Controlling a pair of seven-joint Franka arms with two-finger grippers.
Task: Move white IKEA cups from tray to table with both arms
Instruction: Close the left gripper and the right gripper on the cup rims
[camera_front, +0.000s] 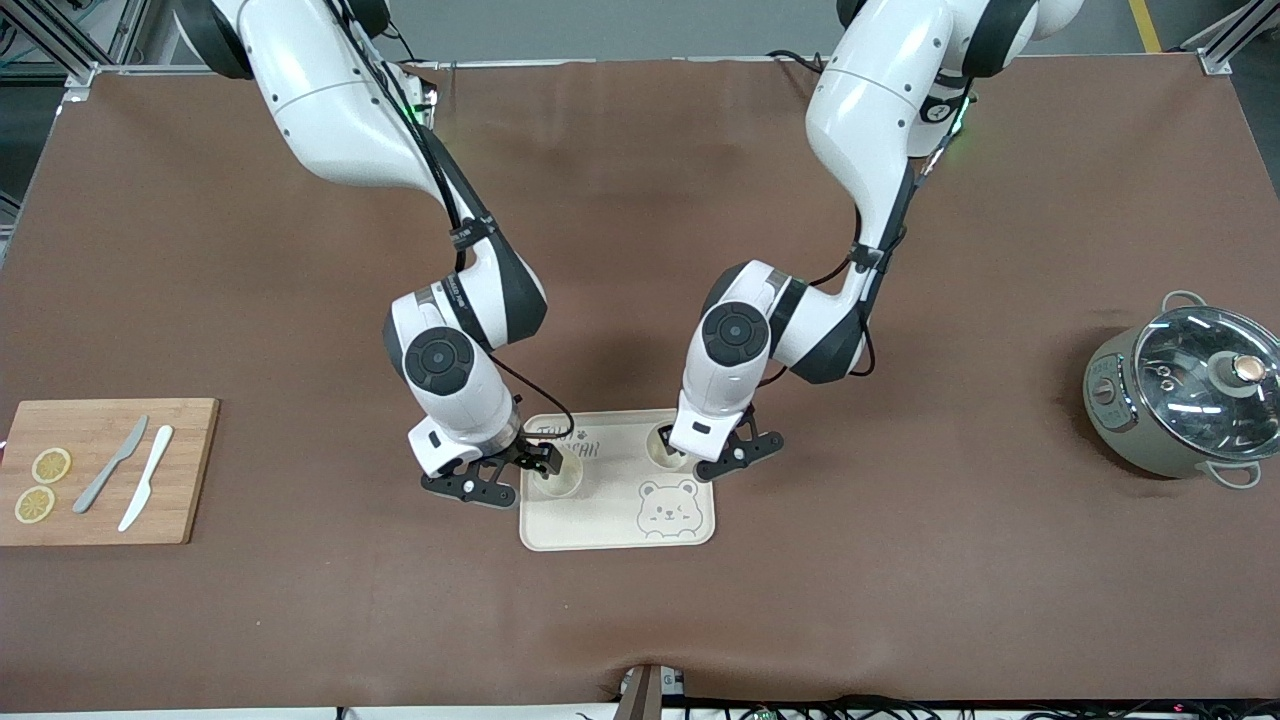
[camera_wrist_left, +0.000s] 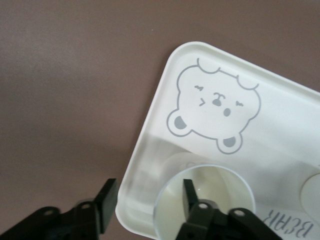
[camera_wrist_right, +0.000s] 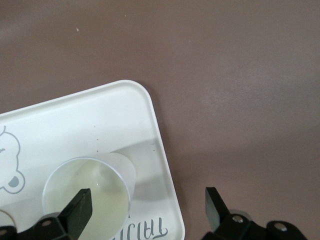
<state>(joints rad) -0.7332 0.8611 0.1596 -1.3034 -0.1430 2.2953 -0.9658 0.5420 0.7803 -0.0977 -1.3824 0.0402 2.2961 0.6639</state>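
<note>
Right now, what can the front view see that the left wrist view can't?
Only the front view shows the cutting board with lemon slices and knives, the pot, and the right gripper. Only the left wrist view shows one finger of the open left gripper inside its cup. Both show the bear tray.

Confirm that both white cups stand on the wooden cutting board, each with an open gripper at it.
No. The front view shows one cup and the other cup on the cream tray, not the cutting board. The left gripper and the right gripper are indeed open, one at each.
</note>
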